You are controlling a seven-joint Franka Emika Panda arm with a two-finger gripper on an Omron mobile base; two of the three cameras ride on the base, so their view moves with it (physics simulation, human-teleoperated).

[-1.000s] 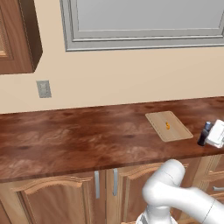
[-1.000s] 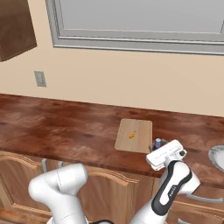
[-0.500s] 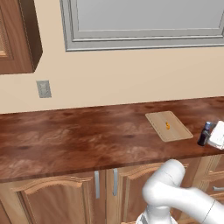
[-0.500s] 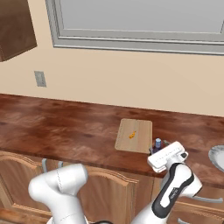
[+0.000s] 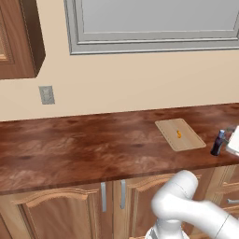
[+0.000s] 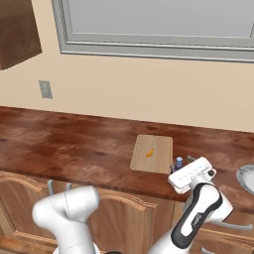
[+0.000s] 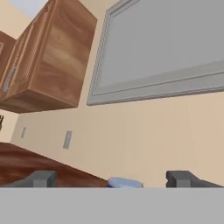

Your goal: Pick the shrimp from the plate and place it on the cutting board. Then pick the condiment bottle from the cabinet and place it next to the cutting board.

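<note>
shrimp mid cutting board, step one done | condiment bottle upright just beside board's right edge, near worktop front | gripper jaws wide, straddling blue cap, apparently released.

Even, bright, diffuse rendered lighting throughout, with no glare. Soft shadow lies beneath the wall cabinet. The hand view is slightly blurred and coarse.
</note>
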